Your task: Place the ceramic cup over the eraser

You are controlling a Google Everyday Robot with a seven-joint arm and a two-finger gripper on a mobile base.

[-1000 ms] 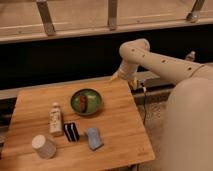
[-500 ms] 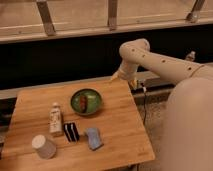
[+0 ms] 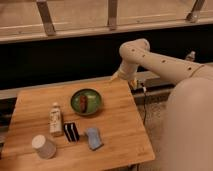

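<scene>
1. The camera view looks down on a wooden table [image 3: 120, 125] with a green bowl [image 3: 86, 101] near its middle; something dark reddish-brown lies inside the bowl.
2. The eraser [image 3: 71, 131], a small black block with white stripes, lies flat on the table in front of the bowl and a little to its left, apart from it.
3. The ceramic cup [image 3: 44, 146] sits well in front of the bowl and far to its left, near the table's front left corner. It is apart from the eraser, and whether it stands upright or tips over cannot be told.
4. A white bottle [image 3: 55, 120] with a printed label lies on its side to the bowl's front left, just beside the eraser.
5. A light blue soft object [image 3: 93, 137] lies in front of the bowl, just right of the eraser.
6. The gripper [image 3: 117, 76] hangs behind the bowl and to its right, at the table's far edge, well apart from the cup and the eraser. It holds nothing that can be seen; it is spread open.
7. The white arm [image 3: 165, 62] reaches in from the right of the bowl.
</scene>
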